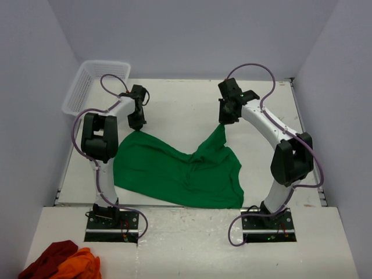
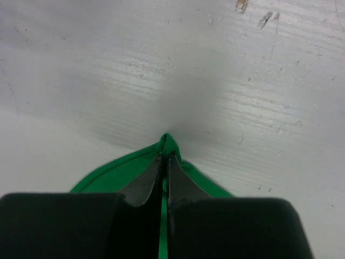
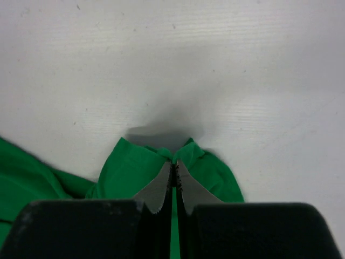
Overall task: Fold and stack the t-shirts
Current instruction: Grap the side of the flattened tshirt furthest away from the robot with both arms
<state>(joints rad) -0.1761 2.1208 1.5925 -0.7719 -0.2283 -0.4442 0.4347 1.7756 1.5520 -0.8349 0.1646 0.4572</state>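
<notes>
White tabletop (image 1: 174,99) under pale walls (image 1: 174,35) fills the overhead view. On it, the left pincer (image 2: 165,156) is pinched tight on a hemmed edge of the green t-shirt (image 1: 180,171). A small tuck of cloth pokes out past its tips, low over the board at the shirt's upper left corner. The right pincer (image 3: 173,164) is likewise clamped on a fold of the same shirt at its upper right, where the cloth rises in a peak toward it. Below the two grips the shirt lies across the middle of the frame, wrinkled and bunched rather than spread flat. A white basket (image 1: 87,72) sits in the upper left, and dark red and orange cloths (image 1: 58,263) lie at the lower left. As I judge it, the task is near its start: two edges are gripped, likely for stretching the shirt flat. No fold is made and stacking is not yet begun.
</notes>
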